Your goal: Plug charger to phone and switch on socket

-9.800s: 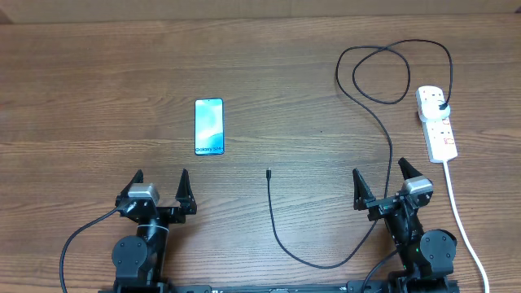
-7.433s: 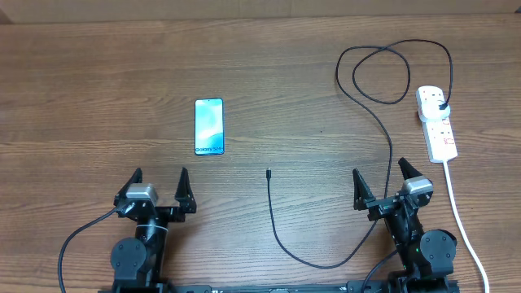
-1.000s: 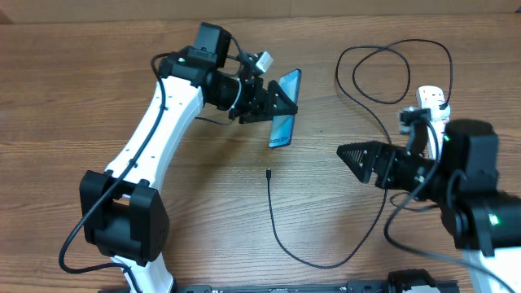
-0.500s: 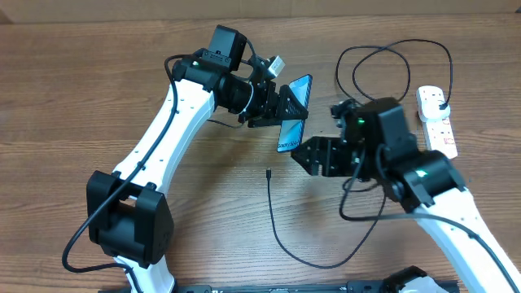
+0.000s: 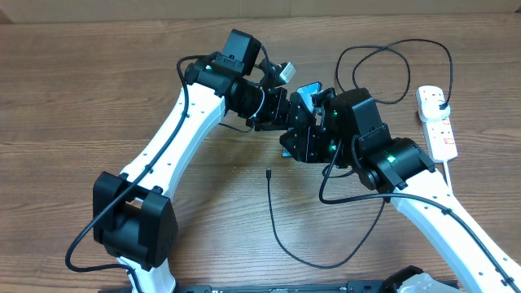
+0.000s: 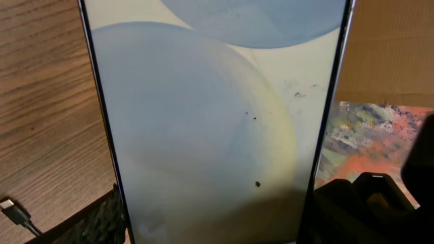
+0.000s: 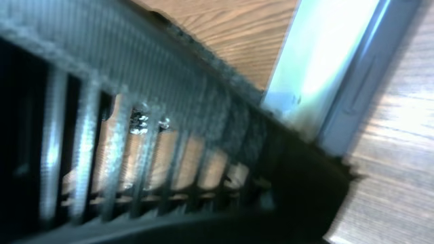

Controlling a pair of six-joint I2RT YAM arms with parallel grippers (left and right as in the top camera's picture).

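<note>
The phone (image 5: 309, 89) hangs tilted above the table, and my left gripper (image 5: 295, 120) is shut on its edges. Its pale blue screen (image 6: 217, 115) fills the left wrist view, with dark fingers (image 6: 98, 220) at both lower corners. My right gripper (image 5: 308, 140) is pressed in against the phone and the left fingers. In the blurred right wrist view a ribbed dark surface, the phone's edge (image 7: 325, 61) and the wooden table show. The charger cable (image 5: 281, 240) lies on the table, its plug tip (image 5: 268, 172) free. Its adapter (image 5: 440, 107) sits in the white socket (image 5: 442, 134).
The charger cable makes a loop (image 5: 383, 73) at the back right of the wooden table (image 5: 81, 98). The socket's thick white cord (image 5: 468, 220) runs toward the front right edge. Both arms cross above the table's middle.
My right arm has swung left and up from near the socket to the raised phone, its jaws narrowing. The left arm carried the phone slightly right and higher.
</note>
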